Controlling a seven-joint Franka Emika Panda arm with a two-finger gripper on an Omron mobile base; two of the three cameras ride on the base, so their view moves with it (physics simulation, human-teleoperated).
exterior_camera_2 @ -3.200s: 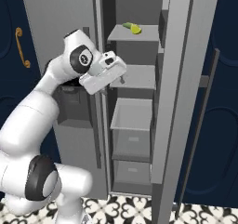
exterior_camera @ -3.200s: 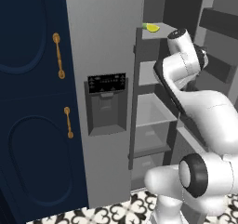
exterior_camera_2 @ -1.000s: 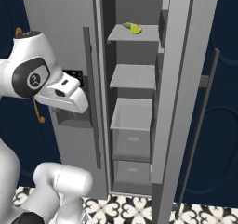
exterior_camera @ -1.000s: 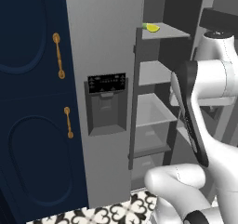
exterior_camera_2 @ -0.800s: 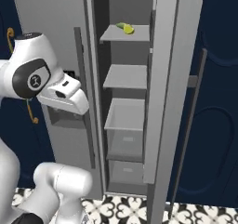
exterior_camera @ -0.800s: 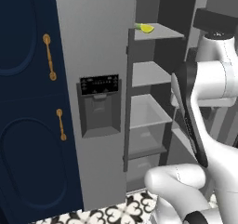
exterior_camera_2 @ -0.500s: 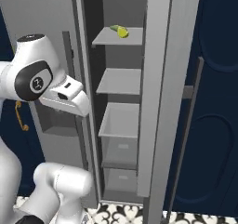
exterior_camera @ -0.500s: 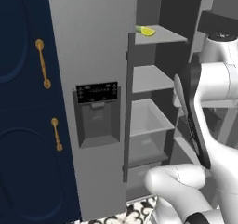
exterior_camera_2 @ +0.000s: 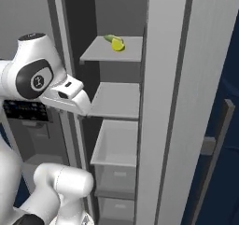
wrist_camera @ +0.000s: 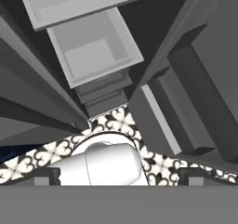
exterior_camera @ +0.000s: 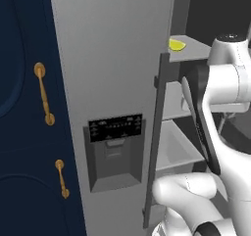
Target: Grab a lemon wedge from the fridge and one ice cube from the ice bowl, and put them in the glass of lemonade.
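One target for now: we're after the lemon wedge (exterior_camera: 177, 45), and the ice and glass can wait
cabinet: navy door with gold handles (exterior_camera: 43, 100) on the far left of the left base view, not our business
fridge (exterior_camera: 112, 78): closed grey door with the black dispenser panel (exterior_camera: 116, 129), and just right of its dark bar handle the other side stands open
lemon wedge: sits on the top shelf (exterior_camera_2: 114, 50) near the back, a bit left of middle in the right base view, with a darker green bit touching behind it
arm: our wrist hangs in front of the opening, below the wedge's shelf, about level with the second shelf
gripper: hand view looks down past the drawers (wrist_camera: 93, 52) to the patterned floor, and we can't tell how the fingers are set from the dark stubs at the bottom
how we'd do it: raise and tip the hand to face the shelf, clear the shelf edge, open wide, come in level, and pinch low since it's tiny and curved
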